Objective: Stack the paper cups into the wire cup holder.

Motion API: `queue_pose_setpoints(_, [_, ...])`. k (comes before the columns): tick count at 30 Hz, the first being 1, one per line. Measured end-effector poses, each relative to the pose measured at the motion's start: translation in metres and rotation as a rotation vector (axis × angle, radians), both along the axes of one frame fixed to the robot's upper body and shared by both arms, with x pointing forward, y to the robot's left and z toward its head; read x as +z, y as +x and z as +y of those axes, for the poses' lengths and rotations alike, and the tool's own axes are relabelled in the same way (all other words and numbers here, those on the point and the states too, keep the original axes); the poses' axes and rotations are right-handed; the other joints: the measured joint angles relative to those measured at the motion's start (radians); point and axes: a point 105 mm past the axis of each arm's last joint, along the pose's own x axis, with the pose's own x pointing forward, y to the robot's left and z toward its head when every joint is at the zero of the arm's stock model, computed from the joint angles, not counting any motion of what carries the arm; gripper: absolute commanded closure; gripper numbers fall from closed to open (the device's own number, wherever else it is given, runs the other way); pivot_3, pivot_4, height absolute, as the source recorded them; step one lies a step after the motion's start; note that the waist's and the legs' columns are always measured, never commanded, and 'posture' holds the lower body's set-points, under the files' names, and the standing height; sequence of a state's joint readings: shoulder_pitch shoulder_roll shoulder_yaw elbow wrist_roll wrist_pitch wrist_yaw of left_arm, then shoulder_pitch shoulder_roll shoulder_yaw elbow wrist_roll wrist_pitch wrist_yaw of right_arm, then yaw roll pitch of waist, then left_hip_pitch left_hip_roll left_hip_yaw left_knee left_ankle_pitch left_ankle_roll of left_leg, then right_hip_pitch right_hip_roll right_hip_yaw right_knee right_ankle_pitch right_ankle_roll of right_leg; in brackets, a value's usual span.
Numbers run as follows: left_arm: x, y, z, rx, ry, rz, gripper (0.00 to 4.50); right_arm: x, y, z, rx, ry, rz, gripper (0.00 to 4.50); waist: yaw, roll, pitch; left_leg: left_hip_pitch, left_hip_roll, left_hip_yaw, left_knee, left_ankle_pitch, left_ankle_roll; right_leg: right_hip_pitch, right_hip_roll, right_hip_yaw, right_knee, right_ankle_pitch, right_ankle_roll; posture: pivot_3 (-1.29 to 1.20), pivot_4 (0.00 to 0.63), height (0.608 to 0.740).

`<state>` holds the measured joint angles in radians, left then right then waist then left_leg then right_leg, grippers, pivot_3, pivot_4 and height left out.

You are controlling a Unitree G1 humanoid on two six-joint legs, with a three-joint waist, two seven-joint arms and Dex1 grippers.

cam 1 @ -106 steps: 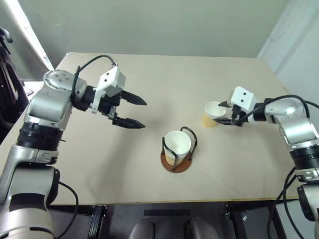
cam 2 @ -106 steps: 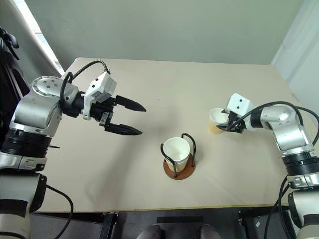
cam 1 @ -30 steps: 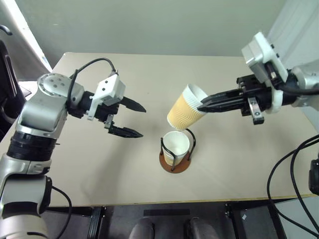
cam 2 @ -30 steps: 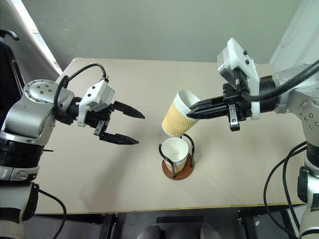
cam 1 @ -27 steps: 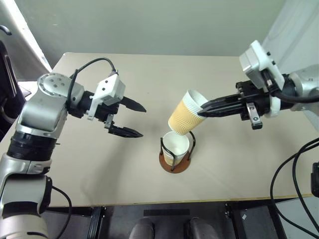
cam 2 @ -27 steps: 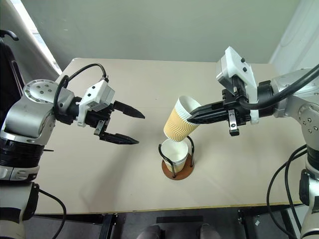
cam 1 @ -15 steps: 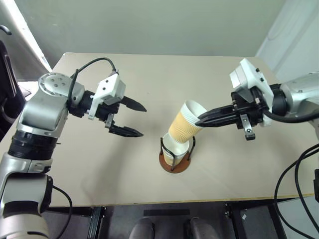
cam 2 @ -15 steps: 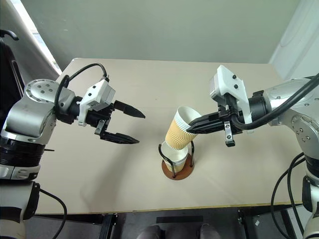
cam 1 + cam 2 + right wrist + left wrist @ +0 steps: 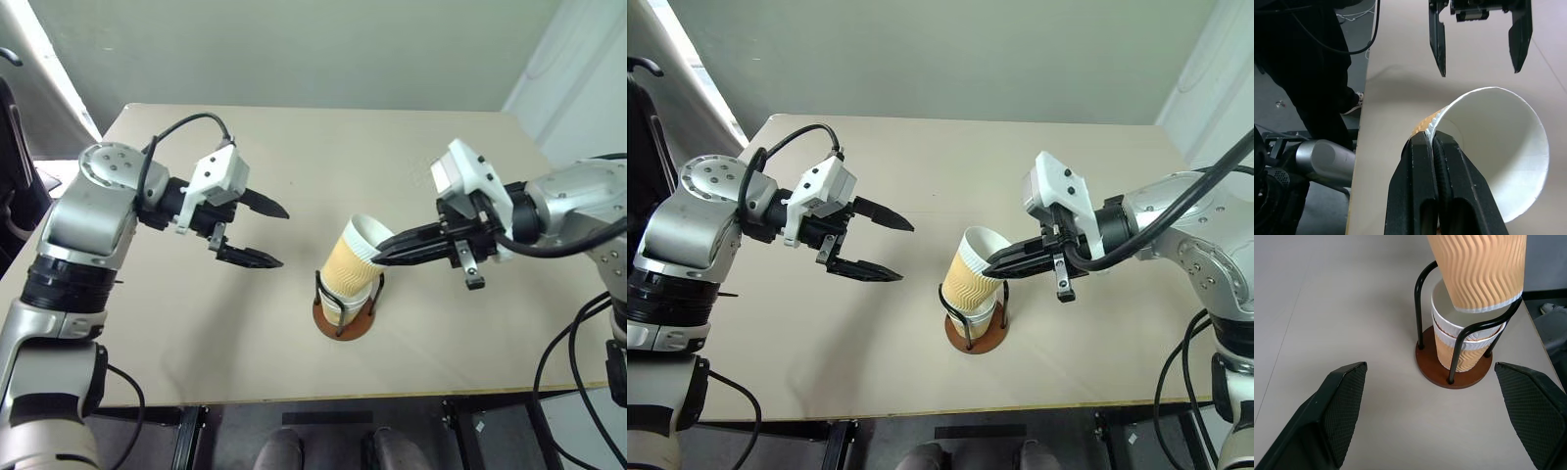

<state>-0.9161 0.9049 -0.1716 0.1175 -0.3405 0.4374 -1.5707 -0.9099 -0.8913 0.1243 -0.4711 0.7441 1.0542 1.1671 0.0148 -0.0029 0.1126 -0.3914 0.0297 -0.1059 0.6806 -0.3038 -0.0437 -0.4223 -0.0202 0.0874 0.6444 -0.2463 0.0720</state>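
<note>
Cups sit nearest you, close to the middle of the tan table point(image 9: 441, 333): the wire cup holder point(image 9: 345, 311) stands upright on its reddish-brown disc base, and you can see in the left wrist view that it already holds two nested cups point(image 9: 1462, 340), their white rims one just above the other inside the black wire loops.

Above them your right tool point(image 9: 991, 266) is clenched on the rim of a third paper cup point(image 9: 974, 271), one finger inside the white mouth and one outside against the ribbed tan wall. That cup is tilted, its mouth leaning toward your right arm, and its narrow bottom end is lowered into the top of the holder, just entering the mouth of the upper nested cup. From these views you cannot tell whether the bottom touches the cup below or hangs free in it.

Off to the left, your left tool point(image 9: 269, 235) is released, its two black fingers spread wide and pointing toward the holder from well apart, above bare table with nothing between them.

Farther back, the table runs to a plain pale wall point(image 9: 294, 49).
</note>
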Motion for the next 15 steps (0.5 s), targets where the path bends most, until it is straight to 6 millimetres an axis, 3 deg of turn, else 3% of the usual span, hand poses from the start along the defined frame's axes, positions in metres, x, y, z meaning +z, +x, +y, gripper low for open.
queue_pose_setpoints(15, [0.0001,0.0001,0.0,0.001,0.0,-0.001,0.0,-0.0106,0.0065,-0.0072,-0.001,-0.07,-0.068,4.46,0.0,0.0,0.0,0.0,0.0,0.0,0.0,0.0,0.0,0.0,0.0,0.0,0.0,0.0,0.0,0.0,0.15,0.74])
